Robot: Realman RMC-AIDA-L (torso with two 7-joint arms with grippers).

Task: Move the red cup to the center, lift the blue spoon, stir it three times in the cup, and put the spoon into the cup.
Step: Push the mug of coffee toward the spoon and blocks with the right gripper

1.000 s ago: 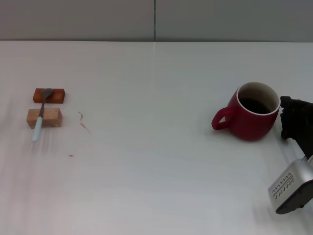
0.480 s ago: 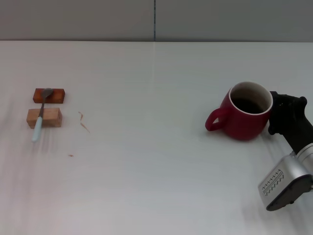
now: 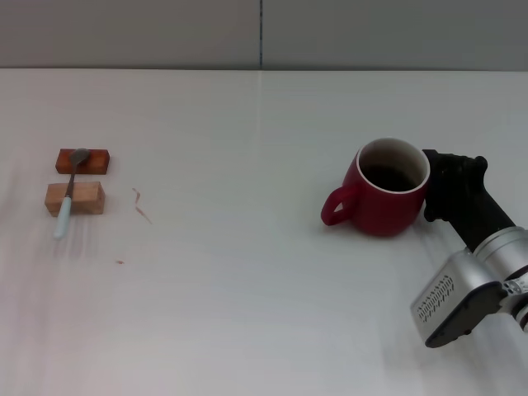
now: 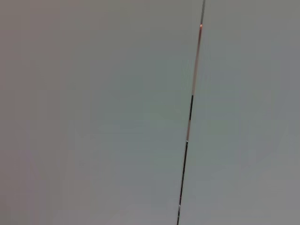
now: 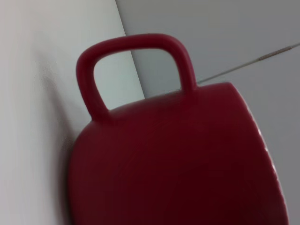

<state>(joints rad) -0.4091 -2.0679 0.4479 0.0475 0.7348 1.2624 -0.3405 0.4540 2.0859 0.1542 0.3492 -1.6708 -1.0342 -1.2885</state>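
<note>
The red cup [image 3: 375,206] stands upright on the white table, right of centre in the head view, with its handle pointing left. My right gripper [image 3: 450,191] is pressed against the cup's right side. The right wrist view is filled by the cup's red wall [image 5: 178,159], with the handle on its far side. The blue spoon [image 3: 68,194] lies far left, resting across two small wooden blocks, its bowl on the far one. My left gripper shows in no view.
The two wooden blocks [image 3: 87,198] [image 3: 92,160] sit near the table's left side. Small red marks [image 3: 142,206] lie on the table to their right. A grey wall runs behind the table; the left wrist view shows only a grey panel seam [image 4: 190,117].
The red cup and my right gripper have moved together to the left, toward the table's centre. The spoon and blocks have not moved.
</note>
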